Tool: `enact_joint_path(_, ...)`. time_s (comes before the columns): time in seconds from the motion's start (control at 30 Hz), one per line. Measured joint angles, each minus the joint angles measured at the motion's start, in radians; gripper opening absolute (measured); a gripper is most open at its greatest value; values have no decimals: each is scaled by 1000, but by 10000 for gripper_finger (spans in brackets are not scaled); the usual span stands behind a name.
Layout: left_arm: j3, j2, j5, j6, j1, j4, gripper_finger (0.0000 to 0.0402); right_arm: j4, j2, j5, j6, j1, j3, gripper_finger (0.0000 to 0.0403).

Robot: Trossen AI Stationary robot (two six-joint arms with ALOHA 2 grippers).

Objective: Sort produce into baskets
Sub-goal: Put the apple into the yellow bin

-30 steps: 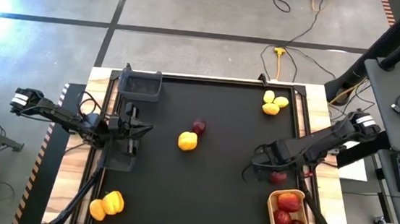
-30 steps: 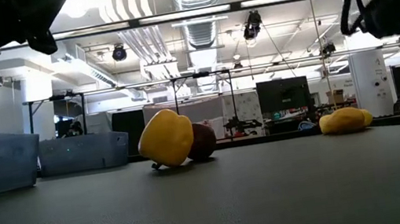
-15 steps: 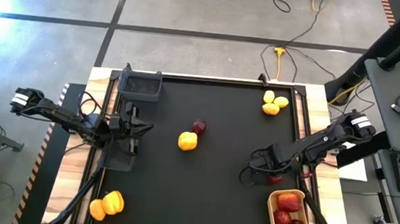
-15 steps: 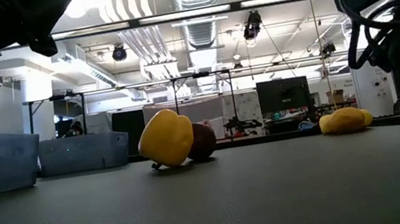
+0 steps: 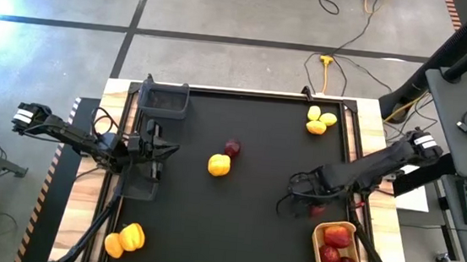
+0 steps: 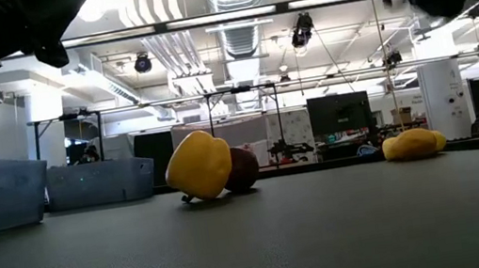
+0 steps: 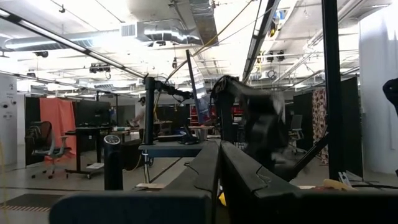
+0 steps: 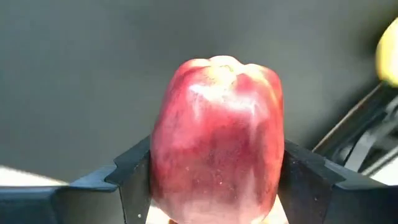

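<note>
My right gripper (image 5: 315, 208) is shut on a dark red fruit (image 8: 216, 140) over the mat's near right part, just beyond the tan tray (image 5: 319, 240), which holds three red fruits. A yellow pepper (image 5: 219, 165) and a red fruit (image 5: 232, 149) lie mid-mat and also show in the low view (image 6: 199, 166). Yellow pieces (image 5: 319, 121) lie at the far right. Two yellow-orange peppers (image 5: 125, 239) lie at the near left. My left gripper (image 5: 164, 150) is shut and empty, level above the left dark bin (image 5: 140, 184). My right gripper pinches the red fruit by its two opposite sides (image 8: 163, 168) between its two fingers (image 8: 132, 177). The fingers come from above, slanting down toward the mat. The fruit's lobed end faces away from the wrist. Whether it is clear of the mat I cannot tell.
A second dark bin (image 5: 164, 99) stands at the mat's far left corner. Wooden strips and black rails (image 5: 108, 213) run along the mat's left and right sides. Open mat lies between the centre fruits and the tray.
My right gripper, still shut on the red fruit, has shifted a little toward the table's near and left edges.
</note>
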Motion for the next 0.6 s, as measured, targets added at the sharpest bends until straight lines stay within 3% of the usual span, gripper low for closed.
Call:
enact_joint_path(0.2,0,0,0,0,0,0,0,-44,13,-68,346,220,207,265)
enact_joint_path(0.4,0,0,0,0,0,0,0,102,80,-216,738,496,244,264)
enact_joint_path(0.6,0,0,0,3,0,6,0,165,210,-328,791,564,235,275)
